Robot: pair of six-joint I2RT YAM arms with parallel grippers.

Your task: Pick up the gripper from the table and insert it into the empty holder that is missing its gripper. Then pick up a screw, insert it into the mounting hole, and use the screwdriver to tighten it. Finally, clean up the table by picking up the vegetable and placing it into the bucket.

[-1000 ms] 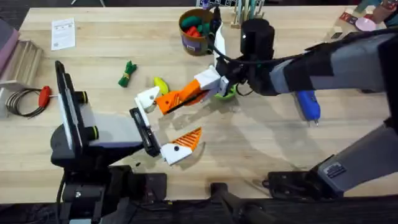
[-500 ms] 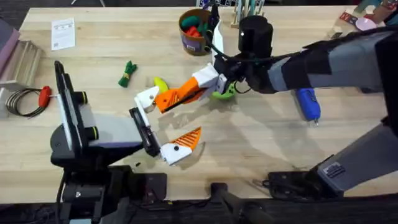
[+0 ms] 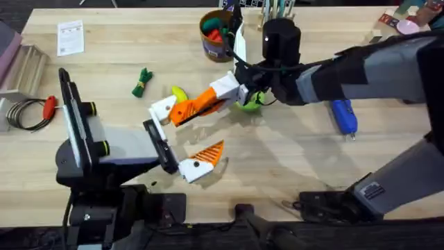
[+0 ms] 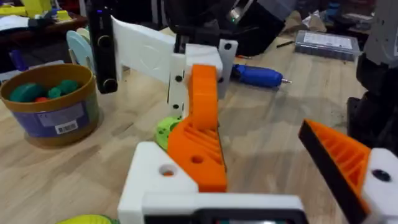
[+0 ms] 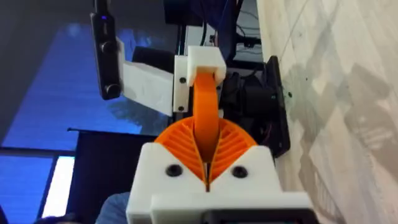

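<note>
My right gripper (image 3: 195,107) reaches across the table, its orange ribbed fingers (image 5: 233,146) shut on the orange gripper (image 3: 182,113) (image 4: 200,155). That piece lies against the white holder (image 3: 164,109) (image 4: 160,179), the fingerless mount of my left gripper (image 3: 182,137). The left gripper is open, and its other mount carries an orange finger (image 4: 339,158). The blue screwdriver (image 3: 343,116) (image 4: 260,75) lies partly under the right arm. The orange-rimmed bucket (image 3: 216,35) (image 4: 53,112) stands at the back centre. A green vegetable (image 3: 142,81) lies left of the holder. I cannot make out a screw.
A yellow-green toy piece (image 3: 179,93) and a green disc (image 3: 250,104) lie close under the right gripper. A red-handled tool with a wire coil (image 3: 31,111) is at the left edge and a paper card (image 3: 71,36) at the back left. A tool stand (image 3: 274,14) is right of the bucket.
My right gripper has shifted slightly left and toward the back with the orange gripper in it, staying at the holder. The left arm has barely moved.
</note>
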